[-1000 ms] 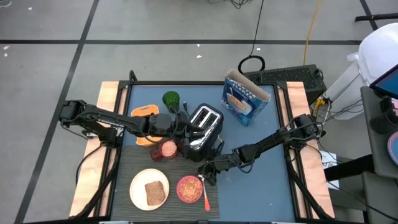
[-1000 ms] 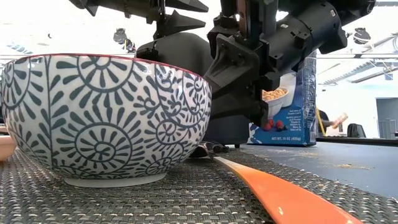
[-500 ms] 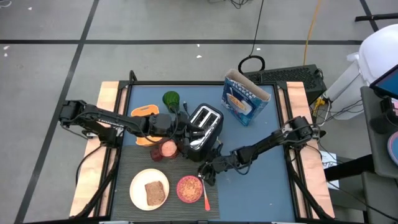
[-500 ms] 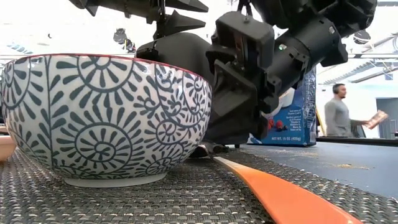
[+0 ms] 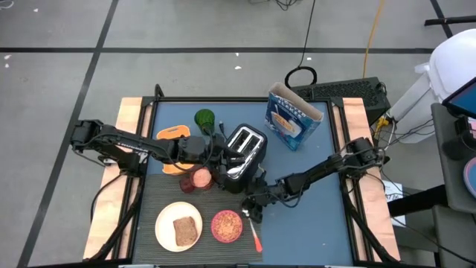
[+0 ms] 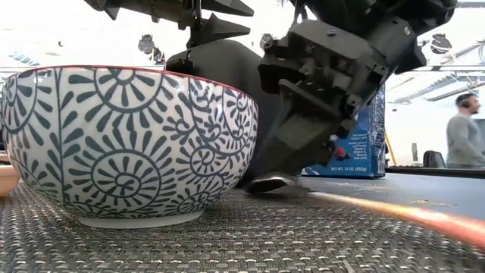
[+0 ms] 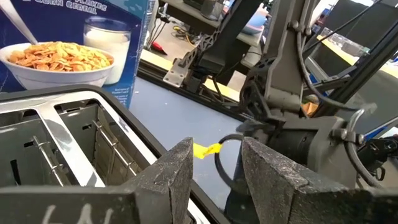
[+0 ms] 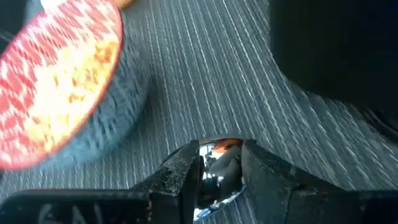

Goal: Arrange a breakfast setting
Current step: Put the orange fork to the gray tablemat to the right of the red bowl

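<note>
Landmark: the toaster (image 5: 244, 147), standing near the middle of the counter (image 5: 320, 223).

Right gripper (image 5: 251, 209): located just in front of the toaster, beside the bowl (image 5: 227, 225). Its jaws are narrowed onto the metal end of the spoon (image 5: 255, 236); the wrist view shows the shiny metal clamped between the two fingers (image 8: 186, 171). The red handle trails away from the toaster toward the counter's front edge. Whether the handle touches the mat is uncertain; the low view shows it only as a blur.

Left gripper (image 7: 214, 165): at the toaster's left side, over its slots. Jaws stand partly apart with nothing between them.

Bowl: in front of the toaster, holding cereal, red inside and blue-patterned outside. The spoon lies just to its right, apart from the rim.

Plate (image 5: 165, 223): left of the bowl, carrying one slice of toast (image 5: 186, 229).

Cereal box (image 5: 291, 117): behind and to the right of the toaster, upright.

A person (image 6: 463, 130) stands in the room beyond the counter.
</note>
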`<action>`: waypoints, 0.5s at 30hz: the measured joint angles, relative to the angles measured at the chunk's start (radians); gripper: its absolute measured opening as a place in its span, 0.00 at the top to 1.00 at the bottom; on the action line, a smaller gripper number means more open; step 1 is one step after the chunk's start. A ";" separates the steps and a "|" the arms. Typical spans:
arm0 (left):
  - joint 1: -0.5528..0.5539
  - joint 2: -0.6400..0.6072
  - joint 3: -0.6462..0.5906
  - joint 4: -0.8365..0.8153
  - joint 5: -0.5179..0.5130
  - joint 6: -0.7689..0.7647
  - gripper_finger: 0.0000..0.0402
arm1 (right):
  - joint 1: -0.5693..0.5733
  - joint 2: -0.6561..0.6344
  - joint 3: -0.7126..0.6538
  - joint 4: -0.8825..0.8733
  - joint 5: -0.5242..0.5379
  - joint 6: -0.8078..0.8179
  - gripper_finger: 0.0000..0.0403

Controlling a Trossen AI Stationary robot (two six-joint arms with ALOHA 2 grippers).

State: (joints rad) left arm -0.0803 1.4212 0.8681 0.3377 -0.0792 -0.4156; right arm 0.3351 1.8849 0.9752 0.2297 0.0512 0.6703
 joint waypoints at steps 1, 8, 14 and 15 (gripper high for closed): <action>0.000 0.000 0.000 0.000 0.000 -0.001 0.64 | 0.000 -0.011 0.000 -0.030 -0.003 -0.007 0.72; 0.000 0.000 0.000 0.000 0.000 -0.002 0.64 | -0.001 -0.107 -0.001 -0.197 -0.004 -0.012 0.72; 0.000 0.000 0.000 0.004 0.000 -0.003 0.64 | 0.010 -0.230 -0.001 -0.271 -0.003 0.033 0.72; 0.000 0.000 0.000 0.004 0.000 -0.003 0.64 | 0.016 -0.249 -0.001 -0.273 -0.003 0.050 0.72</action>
State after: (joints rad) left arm -0.0803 1.4212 0.8682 0.3420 -0.0792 -0.4191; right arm 0.3515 1.6356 0.9741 -0.0429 0.0484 0.7200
